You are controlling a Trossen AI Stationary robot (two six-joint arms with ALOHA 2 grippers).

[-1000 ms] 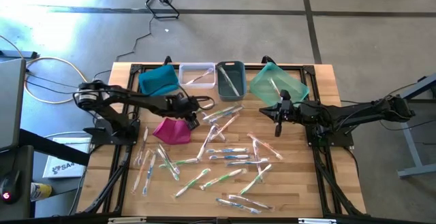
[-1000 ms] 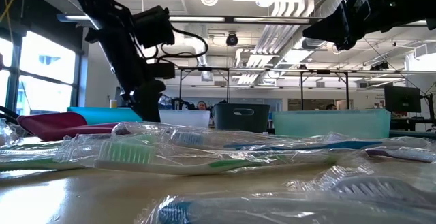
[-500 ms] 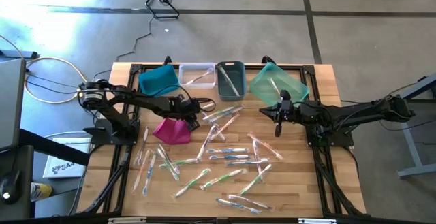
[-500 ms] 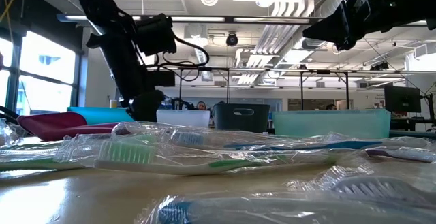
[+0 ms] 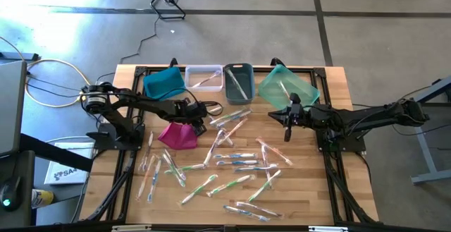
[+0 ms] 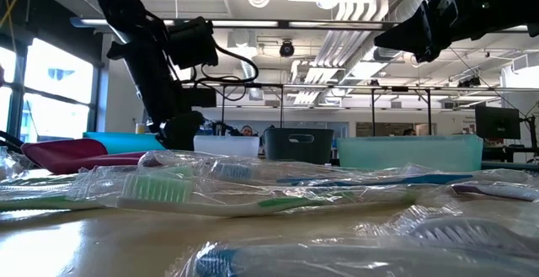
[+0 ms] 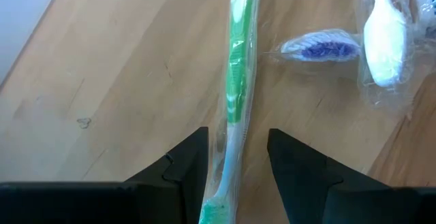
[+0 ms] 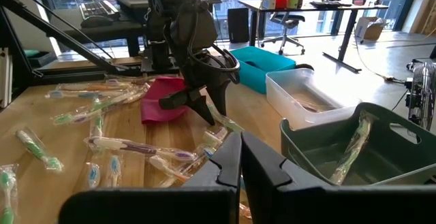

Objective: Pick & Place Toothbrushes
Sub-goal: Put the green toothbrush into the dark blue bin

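Toothbrushes (image 5: 232,163) in clear wrap lie scattered flat across my worktop (image 5: 310,190), a green-handled one (image 7: 235,108) between my left gripper's (image 7: 235,157) fingers.

The surface (image 5: 331,190) is a pale wooden top with a dark frame along its edges; a row of bins stands along its far edge: a blue bin (image 5: 163,82), a clear bin (image 5: 203,77), a grey bin (image 5: 238,80) and a tilted teal bin (image 5: 287,86). A magenta pouch (image 5: 177,135) lies near the left side, just before the blue bin; the toothbrushes (image 5: 232,163), wrapped in clear plastic, lie scattered over the middle and near parts, some crossing one another.
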